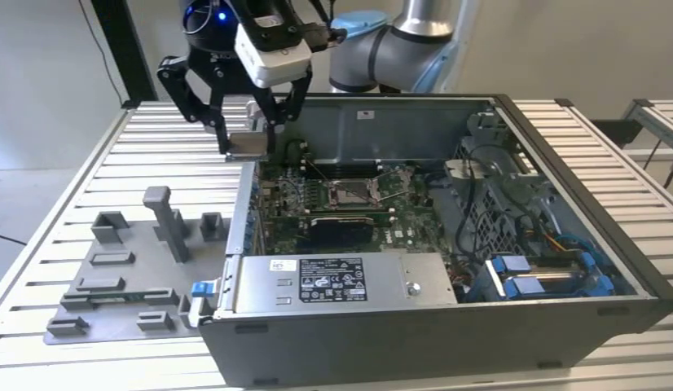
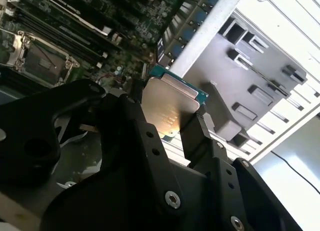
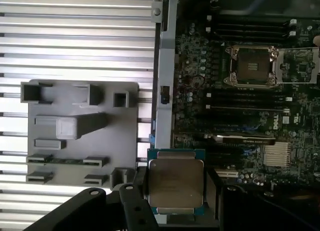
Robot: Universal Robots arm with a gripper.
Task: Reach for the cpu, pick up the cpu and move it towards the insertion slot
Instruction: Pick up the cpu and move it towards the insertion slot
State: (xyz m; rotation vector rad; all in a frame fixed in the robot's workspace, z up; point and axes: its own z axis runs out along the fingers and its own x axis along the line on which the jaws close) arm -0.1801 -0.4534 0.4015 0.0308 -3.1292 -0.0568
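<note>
The cpu (image 1: 248, 144), a thin square plate with a silvery top and green edge, hangs in the air over the case's wall at the exterior view's left, above the case's back corner. My gripper (image 1: 249, 134) is shut on it, with black fingers on two opposite sides. Both wrist views show the cpu (image 3: 175, 183) (image 2: 167, 103) clamped between the fingers (image 3: 212, 191) (image 2: 196, 128). The insertion slot (image 1: 353, 192), a shiny metal-framed socket, lies open on the motherboard inside the case, to the exterior view's right of the cpu and apart from it; it also appears in both wrist views (image 3: 252, 66) (image 2: 37, 61).
The open computer case (image 1: 576, 204) stands on a slatted aluminium table (image 1: 54, 187). A grey plastic tray (image 1: 125, 281) with blocks and a post lies beside the case at the exterior view's left. A silver power supply (image 1: 336, 281) sits at the case's front, cables and blue parts at the right.
</note>
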